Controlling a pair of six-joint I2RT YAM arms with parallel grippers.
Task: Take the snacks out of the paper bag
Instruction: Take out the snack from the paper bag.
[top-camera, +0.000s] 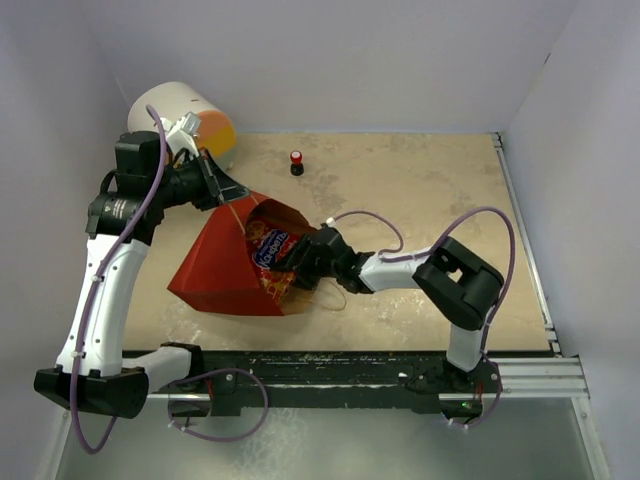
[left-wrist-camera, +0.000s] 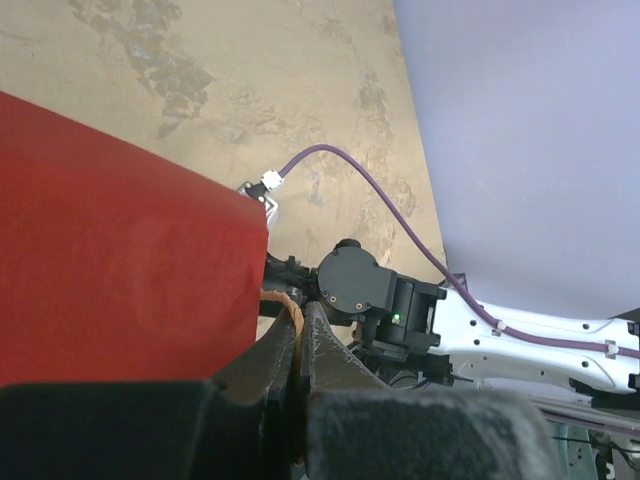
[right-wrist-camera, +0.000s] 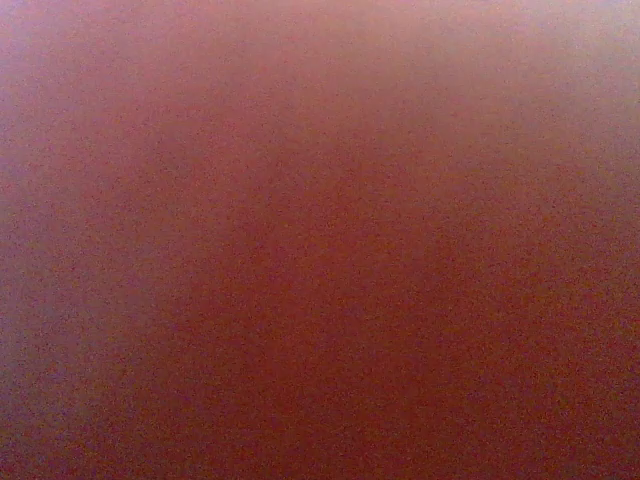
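The bag (top-camera: 215, 275) lies tipped on the surface (top-camera: 430, 200), mouth facing right. The right gripper (top-camera: 298, 262) sits in that mouth, against the chip bag (top-camera: 268, 246), which is inside the bag. The right wrist view is a red blur, so it cannot be told whether its fingers are open or gripping. At the far rim the left gripper (top-camera: 225, 192) is closed on the twine handle (left-wrist-camera: 285, 302), propping the mouth open.

Assessment: extraction of the chip bag is in hand. The next move calls for a confirmed grip, then a pull rightward clear of the mouth, with the left hold firm.
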